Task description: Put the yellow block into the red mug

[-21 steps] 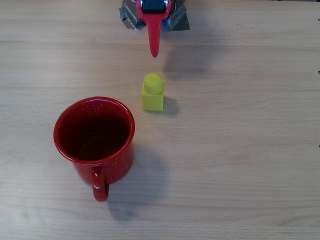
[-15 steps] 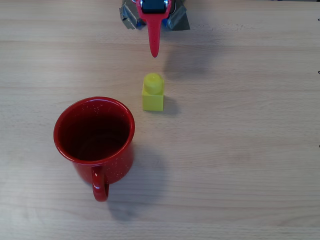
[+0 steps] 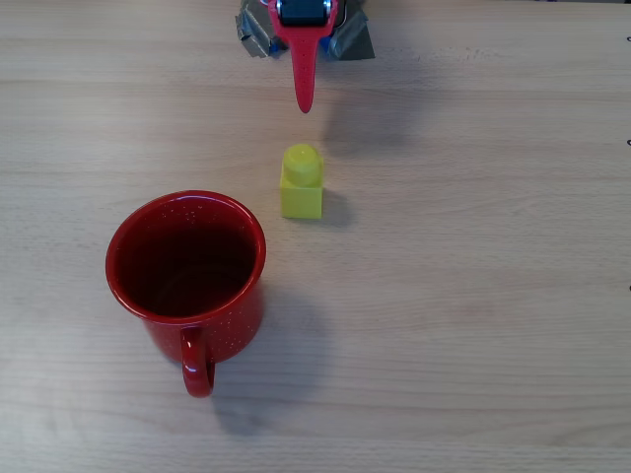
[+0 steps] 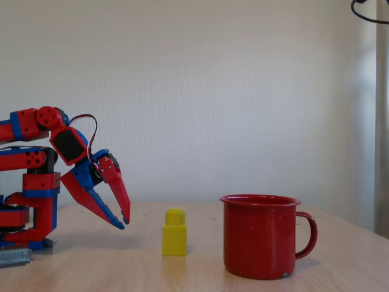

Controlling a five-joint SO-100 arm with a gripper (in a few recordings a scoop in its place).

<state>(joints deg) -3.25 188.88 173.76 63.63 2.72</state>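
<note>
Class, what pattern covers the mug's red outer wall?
Tiny white speckles on the red mug, clearest in the fixed view.

Both views are bright and sharp, with soft, even light. In the overhead view the mug [image 3: 186,266] throws a pale shadow to its right and down on the desk [image 3: 473,296], and the block [image 3: 302,183] has a small one to its right. The mug's side shines a little in the fixed view. The wall [image 4: 231,91] looks grainy.

In the fixed view, the block [image 4: 174,232] stands on the surface [image 4: 340,261] between the jaws and the mug [image 4: 260,236]. It touches neither.
</note>
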